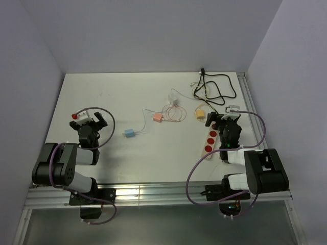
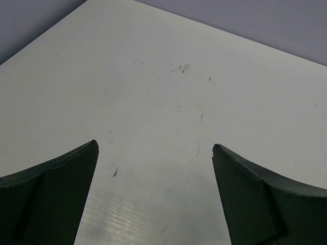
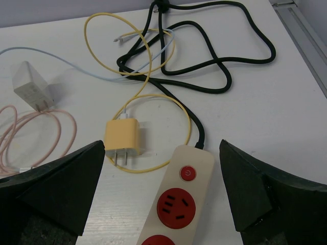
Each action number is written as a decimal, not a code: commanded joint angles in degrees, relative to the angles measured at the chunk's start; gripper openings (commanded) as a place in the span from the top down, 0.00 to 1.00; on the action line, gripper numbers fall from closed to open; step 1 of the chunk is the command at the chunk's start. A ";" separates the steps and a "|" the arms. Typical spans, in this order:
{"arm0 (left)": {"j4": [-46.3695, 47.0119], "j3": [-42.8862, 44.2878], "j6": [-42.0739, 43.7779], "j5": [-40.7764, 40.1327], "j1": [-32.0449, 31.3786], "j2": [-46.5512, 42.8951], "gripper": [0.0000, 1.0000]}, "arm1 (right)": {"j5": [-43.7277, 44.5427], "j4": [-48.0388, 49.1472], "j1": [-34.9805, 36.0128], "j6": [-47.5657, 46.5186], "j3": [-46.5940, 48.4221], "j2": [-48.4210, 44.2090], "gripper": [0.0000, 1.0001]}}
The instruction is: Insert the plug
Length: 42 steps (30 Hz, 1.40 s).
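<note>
Beside power strip lies yellow plug; right end effector, spread, should pinch its flat sides squarely.

The power strip runs off the bottom edge of the right wrist view, its second red socket cut through. The pink cable leaves at the left, the black cord at the top. From above, the blue charger shows its prongs at its left side.

light: bright, even | shadows: faint, soft | glare: sheen on table | focus: sharp
</note>
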 commanded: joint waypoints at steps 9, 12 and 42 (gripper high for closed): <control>2.24 1.22 1.50 -0.94 0.11 -0.64 0.00 | 1.17 3.86 -0.02 -1.26 1.21 -0.86 0.00; 2.33 1.22 1.50 -0.94 0.11 -0.64 0.01 | 1.17 3.69 -0.02 -1.26 1.13 -0.95 0.00; 2.25 1.22 1.50 -0.95 0.11 -0.64 0.01 | -0.76 -37.09 1.39 14.53 18.61 -19.07 0.00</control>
